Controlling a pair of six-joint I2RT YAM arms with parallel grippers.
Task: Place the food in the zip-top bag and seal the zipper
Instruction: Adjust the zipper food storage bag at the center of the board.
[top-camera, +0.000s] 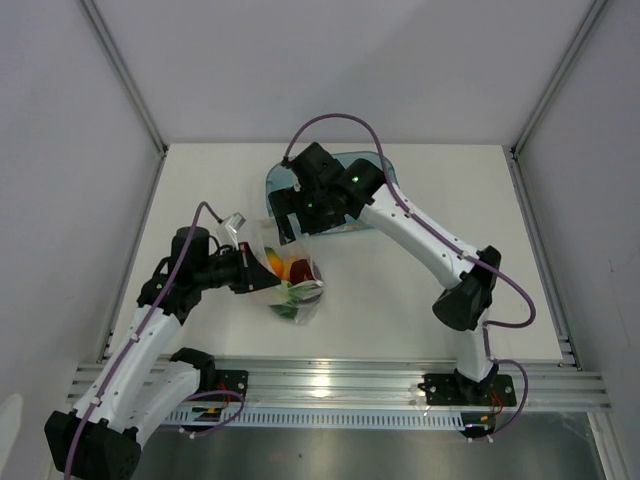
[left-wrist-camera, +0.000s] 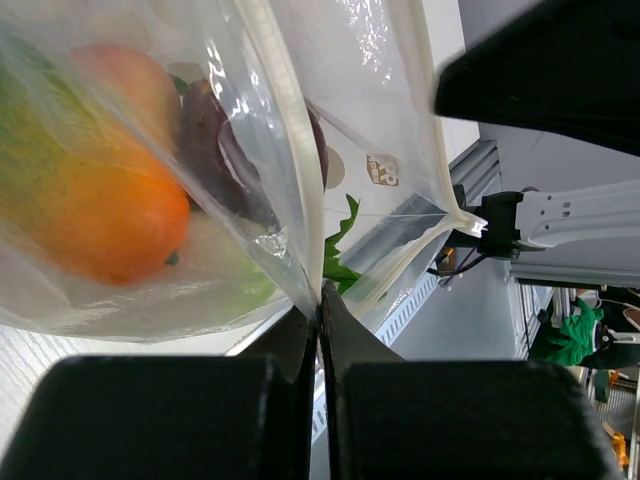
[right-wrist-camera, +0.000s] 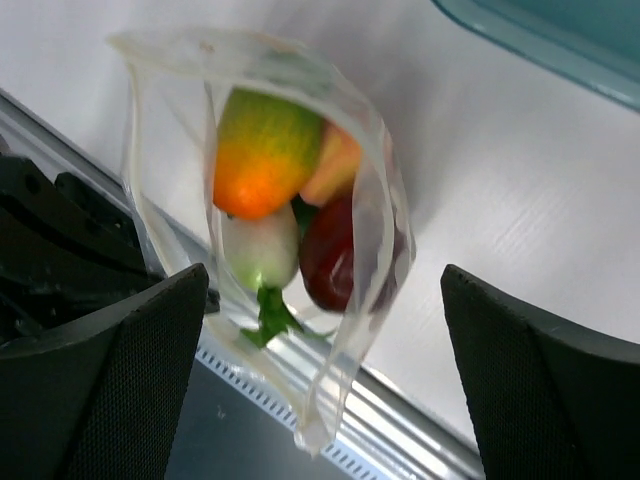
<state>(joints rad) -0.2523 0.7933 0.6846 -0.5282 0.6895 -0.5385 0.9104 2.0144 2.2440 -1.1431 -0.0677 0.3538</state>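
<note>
Inside zip-top bag (right-wrist-camera: 170, 160), food (right-wrist-camera: 268, 150) overlapping, count unclear

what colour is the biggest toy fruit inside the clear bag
The glossy toy fruit is green fading to orange, clearest in the right wrist view.

zip-top bag (right-wrist-camera: 372, 215) mouth: gapes open | left gripper (left-wrist-camera: 320, 300): blocks left rim | tub (top-camera: 272, 185): close behind

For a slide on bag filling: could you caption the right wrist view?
Right hand open before the unsealed bag, food already inside, tub at top right.
</note>
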